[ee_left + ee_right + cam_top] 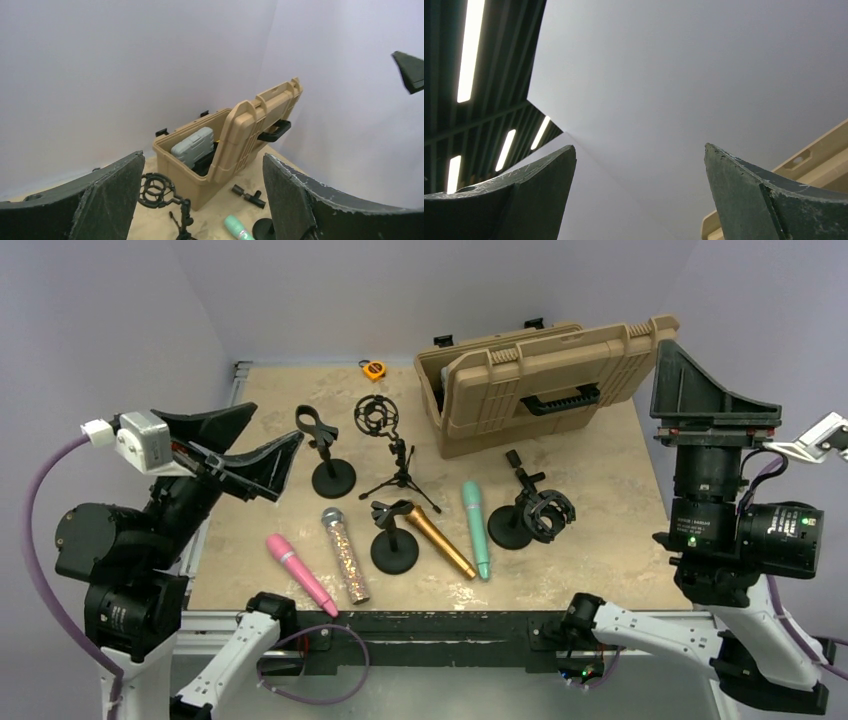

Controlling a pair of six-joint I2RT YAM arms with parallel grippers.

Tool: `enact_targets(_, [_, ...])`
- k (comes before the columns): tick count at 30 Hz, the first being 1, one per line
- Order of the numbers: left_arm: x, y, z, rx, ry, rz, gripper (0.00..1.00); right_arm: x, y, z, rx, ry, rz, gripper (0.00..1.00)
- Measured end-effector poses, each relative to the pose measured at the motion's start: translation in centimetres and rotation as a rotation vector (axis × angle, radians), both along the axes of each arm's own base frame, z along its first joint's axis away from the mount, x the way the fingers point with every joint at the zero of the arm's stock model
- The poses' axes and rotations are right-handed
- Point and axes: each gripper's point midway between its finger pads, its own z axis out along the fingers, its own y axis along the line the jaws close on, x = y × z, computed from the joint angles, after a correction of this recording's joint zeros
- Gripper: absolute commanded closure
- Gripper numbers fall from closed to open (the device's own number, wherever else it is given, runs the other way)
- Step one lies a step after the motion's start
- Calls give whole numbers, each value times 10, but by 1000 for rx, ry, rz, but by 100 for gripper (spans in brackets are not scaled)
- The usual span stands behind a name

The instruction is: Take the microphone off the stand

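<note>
the slim gold metal microphone (440,542) looks seated head-first in the clip of the black round-based stand (394,552) near the front of the beige tabletop (620,490), so removal seems undone, with left gripper (275,425) and right gripper (639,150) both wide, empty, well apart from it.

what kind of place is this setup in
Likely a robotics lab test cell: a beige stone-patterned tabletop boxed in by plain pale lavender walls, with long fluorescent strip lights on a dark ceiling overhead.
</note>
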Motion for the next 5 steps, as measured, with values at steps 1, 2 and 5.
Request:
enact_targets(1, [3, 1, -4, 6, 9, 11, 14, 0, -1, 0, -4, 1, -3, 1])
enact_targets(2, [5, 2, -9, 10, 21, 22, 14, -2, -2, 0, -6, -3, -4, 1])
enact_targets(5, [10, 5, -18, 22, 41, 45, 14, -8, -10, -10, -22, -24, -17, 1])
